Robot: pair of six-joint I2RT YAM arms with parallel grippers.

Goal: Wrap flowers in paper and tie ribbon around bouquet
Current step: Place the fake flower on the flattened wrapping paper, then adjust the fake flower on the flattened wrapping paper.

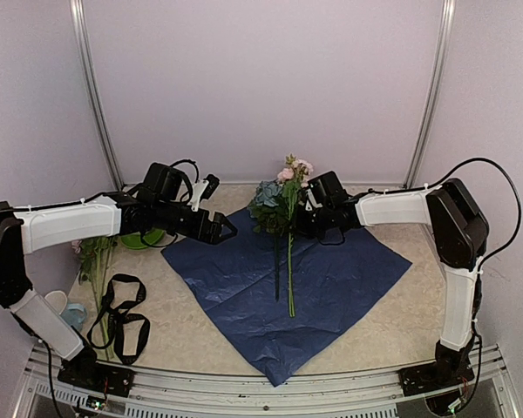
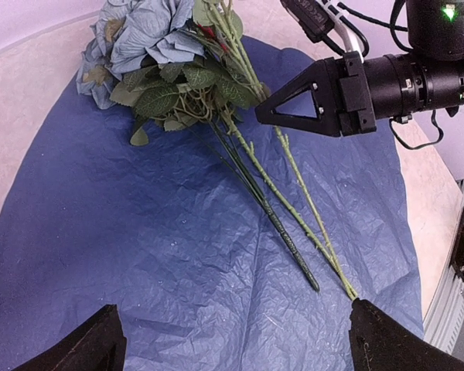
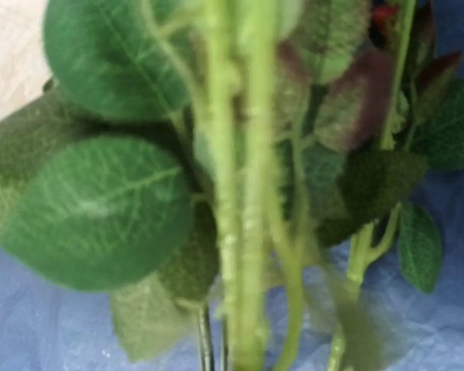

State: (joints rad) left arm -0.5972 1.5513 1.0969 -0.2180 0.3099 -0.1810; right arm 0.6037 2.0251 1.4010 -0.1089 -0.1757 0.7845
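Table (image 1: 401,318) carried the paper (image 1: 340,279), spread flat as a big diamond, dark blue side up, one corner toward the arm bases and one toward the back wall. Flowers (image 1: 283,205) lay on the paper. Heads sat at the far corner, and the cut ends pointed back toward the bases and reached well past the middle of the sheet. Long axis ran far-to-near, roughly down the paper's centre line, and no fold had been started. Right gripper (image 1: 302,218) was at the flowers, coming in from the right and across the stems, at the leafy stretch just under the heads. The right wrist view was filled with blurred stems and leaves right against the lens, with no fingers showing. Couldn't tell whether its jaws were closed on a stem or only beside it. Left gripper (image 1: 220,213) hung left of the flowers over the paper's left part, jaws spread wide and empty, stems lying ahead of it and clearly apart. Right arm was the nearer one, so my guess was that any move on the stems was its job, with the left arm free for a paper edge. Ribbon (image 1: 120,315) lay in loose loops on the table at near left, off the paper and untouched. Green saucer (image 1: 142,239) sat behind the left arm.
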